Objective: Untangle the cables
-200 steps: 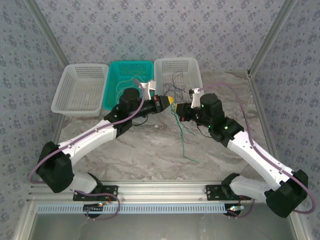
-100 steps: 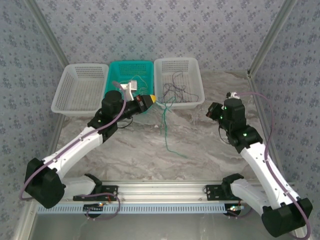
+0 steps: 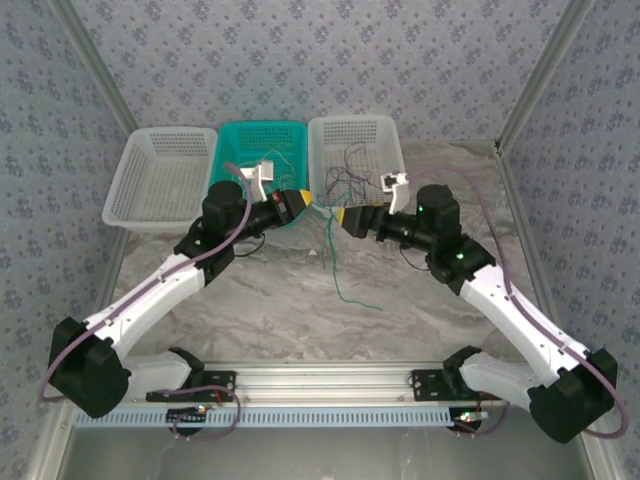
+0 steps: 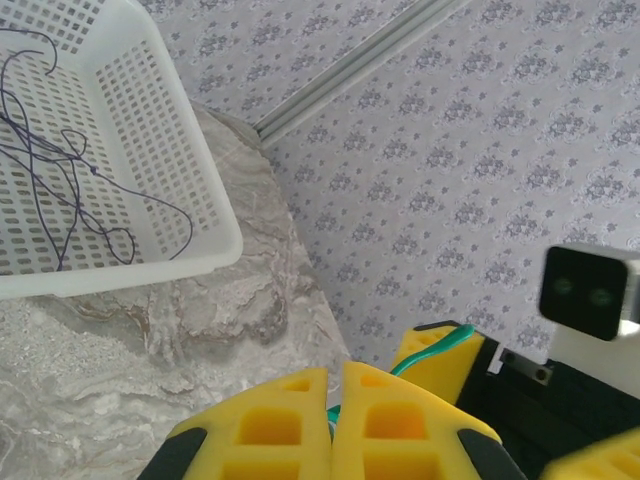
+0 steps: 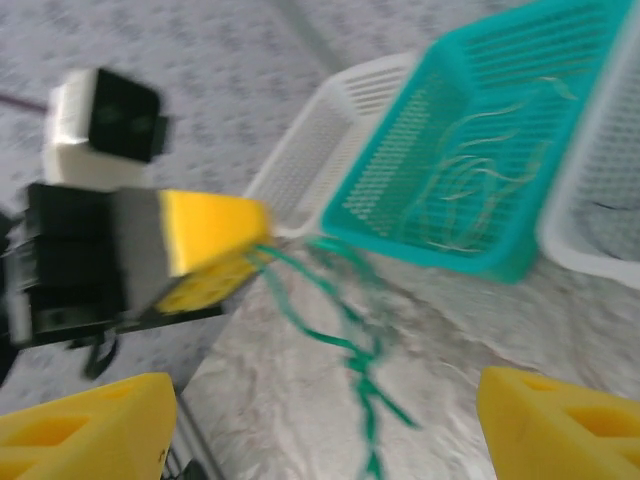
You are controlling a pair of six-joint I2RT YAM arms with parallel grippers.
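hanging from the clamped left gripper [image 3: 306, 197], the green cable [image 3: 331, 262] runs nearward; right gripper [image 3: 347, 216] gapes wide.

Along the far edge of the table [image 3: 270, 300] stand a white perforated plastic basket [image 3: 150, 224] left, a teal plastic basket [image 3: 250, 138] midway holding pale thin wires [image 3: 275, 160], and a second white plastic basket [image 3: 372, 134] right holding dark thin wires [image 3: 345, 183]. A thin green wire [image 3: 335, 265] trails onto the table before them.

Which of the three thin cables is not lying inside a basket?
The green cable: it hangs from the shut left gripper over the table. The pale cable lies in the teal basket, the dark cable in the right-hand white basket.
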